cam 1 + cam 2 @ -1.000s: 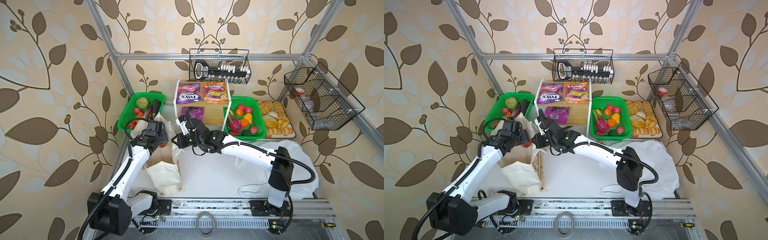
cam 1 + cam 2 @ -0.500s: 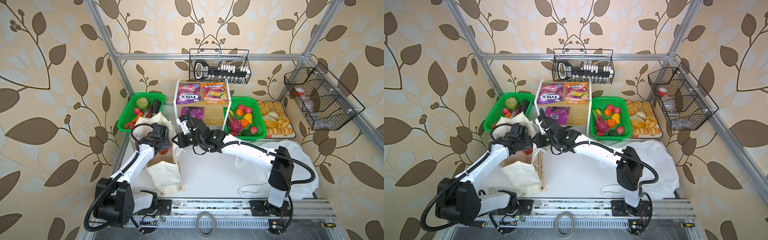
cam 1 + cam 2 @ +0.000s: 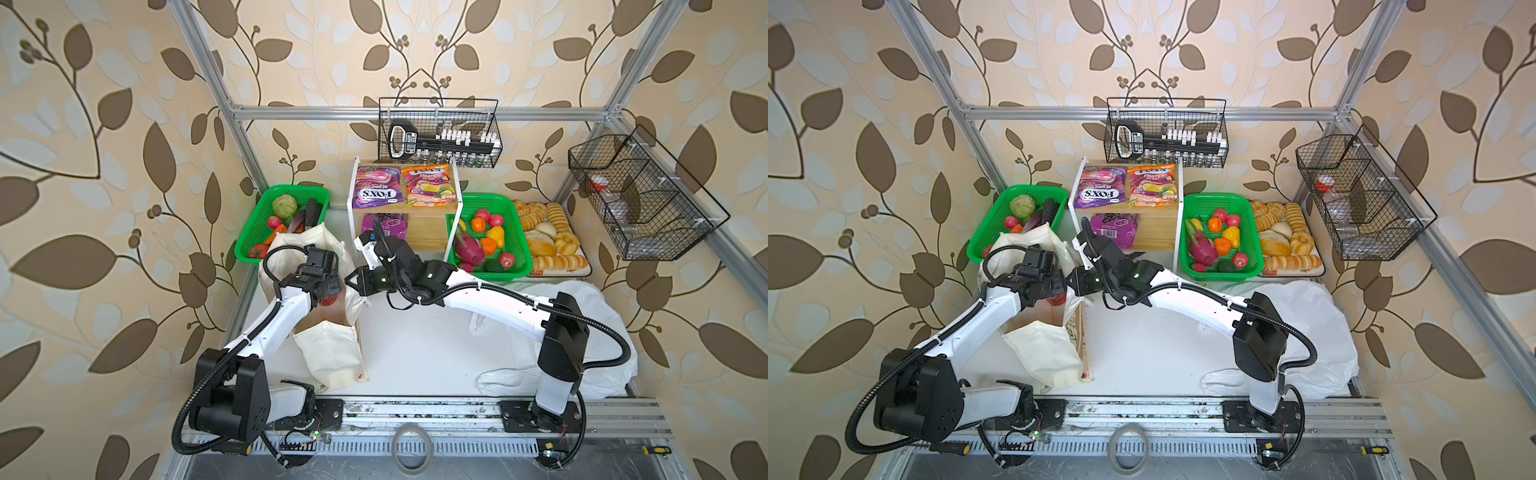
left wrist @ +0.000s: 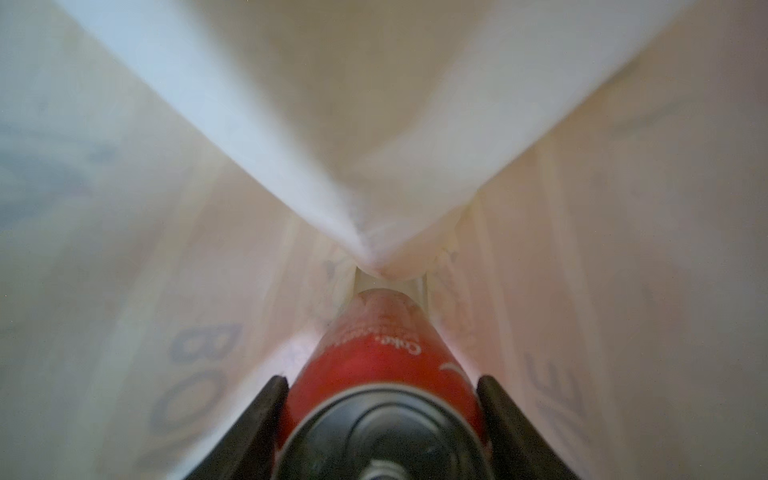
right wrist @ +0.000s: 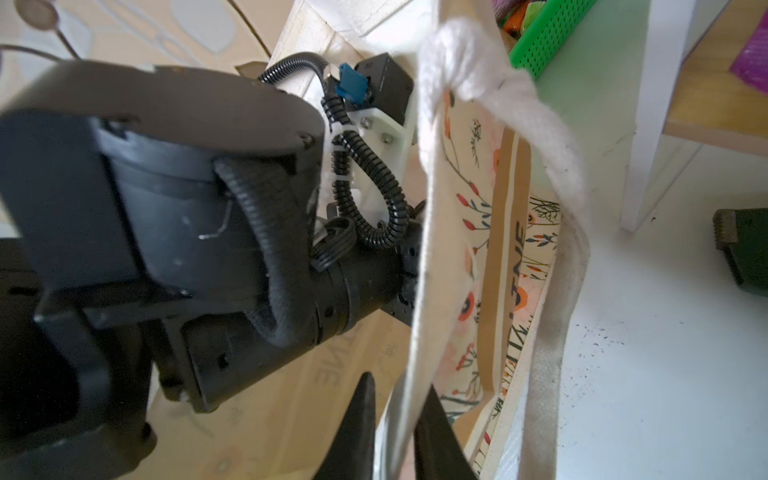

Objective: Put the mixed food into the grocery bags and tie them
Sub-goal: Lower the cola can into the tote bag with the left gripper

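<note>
The cream floral canvas tote (image 3: 332, 357) stands open at the left, in both top views. My left gripper (image 3: 328, 296) reaches down into its mouth, shut on a red soda can (image 3: 331, 300). In the left wrist view the can (image 4: 382, 353) sits between the black fingers of that gripper (image 4: 382, 380), with tote cloth (image 4: 124, 291) all around. My right gripper (image 3: 352, 281) is shut on the tote's rim; the right wrist view shows the cream strip (image 5: 419, 291) pinched in this gripper (image 5: 399, 386). The white plastic bag (image 3: 590, 316) lies flat at the right.
A small shelf holds a purple Fox's packet (image 3: 376, 187), an orange Fox's Fruits packet (image 3: 430, 185) and a purple grape packet (image 3: 384, 224). A green basket (image 3: 521, 232) holds toy fruit, another (image 3: 249, 245) vegetables. A bread tray (image 3: 548, 241) and wire baskets (image 3: 640, 199) stand behind.
My left gripper has come down into the tote's mouth with the can. The right gripper has kept its hold on the rim.
</note>
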Tool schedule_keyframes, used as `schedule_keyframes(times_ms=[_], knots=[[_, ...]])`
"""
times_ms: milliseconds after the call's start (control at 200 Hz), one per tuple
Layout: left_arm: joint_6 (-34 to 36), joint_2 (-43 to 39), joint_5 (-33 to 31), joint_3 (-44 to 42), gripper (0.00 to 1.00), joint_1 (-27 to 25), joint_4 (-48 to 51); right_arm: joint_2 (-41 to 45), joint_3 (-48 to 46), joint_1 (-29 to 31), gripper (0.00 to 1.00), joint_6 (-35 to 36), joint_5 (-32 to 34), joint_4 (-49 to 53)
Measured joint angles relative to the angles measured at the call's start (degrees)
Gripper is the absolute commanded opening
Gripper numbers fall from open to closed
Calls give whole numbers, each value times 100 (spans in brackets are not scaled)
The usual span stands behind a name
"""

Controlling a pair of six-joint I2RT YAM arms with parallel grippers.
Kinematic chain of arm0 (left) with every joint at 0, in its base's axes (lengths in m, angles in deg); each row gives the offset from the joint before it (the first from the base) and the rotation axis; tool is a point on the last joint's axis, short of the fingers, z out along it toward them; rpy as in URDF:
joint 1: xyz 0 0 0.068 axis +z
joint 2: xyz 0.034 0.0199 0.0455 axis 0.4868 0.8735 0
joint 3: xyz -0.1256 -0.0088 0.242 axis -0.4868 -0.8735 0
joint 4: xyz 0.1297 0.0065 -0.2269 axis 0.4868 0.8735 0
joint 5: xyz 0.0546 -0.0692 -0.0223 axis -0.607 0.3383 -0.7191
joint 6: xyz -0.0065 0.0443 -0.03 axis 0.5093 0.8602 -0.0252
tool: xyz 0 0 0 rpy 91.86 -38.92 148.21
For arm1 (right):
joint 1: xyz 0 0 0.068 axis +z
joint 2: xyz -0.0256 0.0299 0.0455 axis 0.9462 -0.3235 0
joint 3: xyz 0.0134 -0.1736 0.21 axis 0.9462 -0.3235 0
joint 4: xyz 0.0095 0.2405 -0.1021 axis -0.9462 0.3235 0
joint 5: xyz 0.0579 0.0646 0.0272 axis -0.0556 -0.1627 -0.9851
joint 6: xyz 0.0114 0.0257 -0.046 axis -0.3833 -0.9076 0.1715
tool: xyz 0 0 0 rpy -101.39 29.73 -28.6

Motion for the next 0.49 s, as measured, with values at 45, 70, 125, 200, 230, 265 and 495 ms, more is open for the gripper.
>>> schedule_keyframes(times_ms=[45, 70, 125, 200, 230, 265, 495], knots=[[0, 0, 0, -15, 1, 0, -48, 26, -44, -11, 18, 0, -7, -15], [-2, 4, 0, -17, 1, 0, -52, 44, -61, -20, 18, 0, -11, -15], [-11, 37, -9, -22, 1, 0, -66, 57, -72, -37, 18, 0, -13, -20], [-46, 105, -9, -76, 1, 0, -136, 63, -72, -55, 18, 0, -59, -42], [-72, 131, -7, -111, 2, -2, -155, 63, -72, -57, 18, 0, -79, -44], [-120, 166, 2, -164, 2, -2, -190, 63, -76, -61, 18, 0, -98, -44], [-273, 254, 7, -205, 8, -2, -278, 63, -83, -63, 25, -17, -162, -76]])
